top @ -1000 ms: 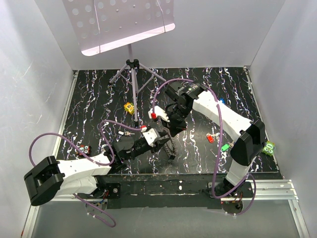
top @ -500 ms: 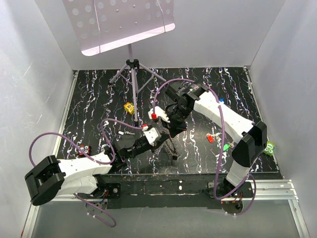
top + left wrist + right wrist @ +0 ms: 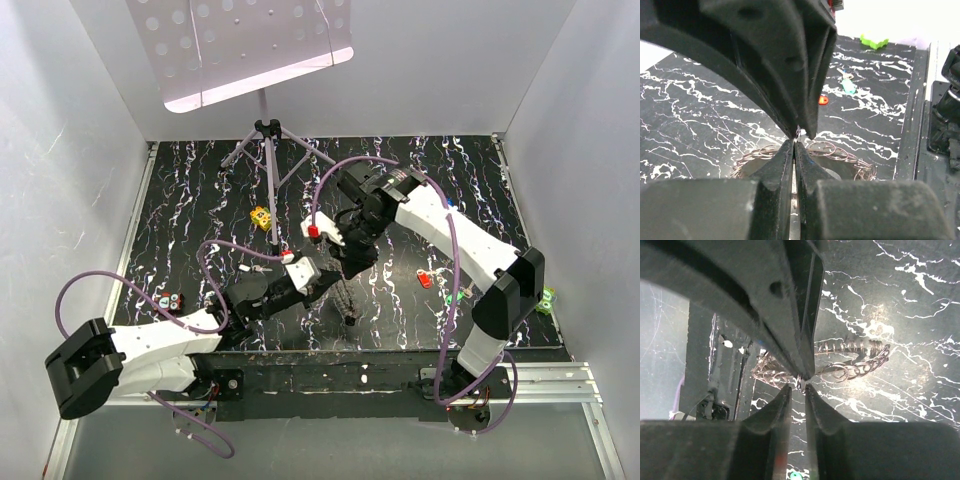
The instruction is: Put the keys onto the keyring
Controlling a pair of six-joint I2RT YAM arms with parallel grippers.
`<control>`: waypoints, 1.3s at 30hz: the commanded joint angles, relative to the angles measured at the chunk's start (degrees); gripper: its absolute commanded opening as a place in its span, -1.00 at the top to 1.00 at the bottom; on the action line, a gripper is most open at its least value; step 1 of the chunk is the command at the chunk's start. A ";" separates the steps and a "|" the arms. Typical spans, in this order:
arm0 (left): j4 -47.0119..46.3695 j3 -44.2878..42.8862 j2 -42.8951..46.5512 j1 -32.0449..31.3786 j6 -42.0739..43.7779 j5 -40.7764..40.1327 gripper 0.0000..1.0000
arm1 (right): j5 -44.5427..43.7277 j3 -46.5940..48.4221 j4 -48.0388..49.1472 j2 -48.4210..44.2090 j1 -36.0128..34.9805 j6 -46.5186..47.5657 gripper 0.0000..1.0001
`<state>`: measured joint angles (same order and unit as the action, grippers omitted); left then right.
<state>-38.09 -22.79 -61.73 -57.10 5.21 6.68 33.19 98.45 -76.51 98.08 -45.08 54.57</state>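
The left jaws pinch shut on a chain of thin wire rings (image 3: 348,300); the right jaws, tip to tip with them, stand slightly apart. A red-headed key (image 3: 427,278) and a green-headed key (image 3: 455,296) lie on the black marbled bench (image 3: 200,200), well apart from the chain.

left arm (image 3: 160,340) and right arm (image 3: 450,225) were white with black joints | cables (image 3: 355,160) were purple | fingers (image 3: 777,170) were black | knobs (image 3: 313,231) were red

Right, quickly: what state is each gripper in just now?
Left gripper: shut, pinching the coppery chain of wire rings.
Right gripper: slightly open, gripping nothing visible.
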 commanded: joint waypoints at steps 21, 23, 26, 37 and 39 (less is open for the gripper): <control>-34.33 11.71 9.70 0.41 -12.51 -9.31 1.00 | 28.40 -12.77 18.85 -16.96 8.42 -1.56 0.13; -34.16 11.62 9.70 0.50 -12.42 -9.31 1.00 | 30.61 -11.71 20.43 -16.61 9.22 -3.14 0.12; -34.51 11.62 9.35 0.59 -11.89 -8.96 1.00 | 31.67 -10.30 20.79 -16.08 9.31 -3.32 0.13; -33.11 10.66 7.95 0.50 -11.37 -7.12 1.00 | 35.54 -5.29 20.61 -10.11 9.40 -6.14 0.31; -32.58 10.74 8.30 0.50 -11.19 -7.03 1.00 | 35.02 -5.11 20.61 -9.67 9.31 -6.23 0.33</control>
<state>-68.99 -10.87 -54.13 -56.93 -6.63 -0.86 66.02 90.63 -56.75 87.72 -35.70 49.63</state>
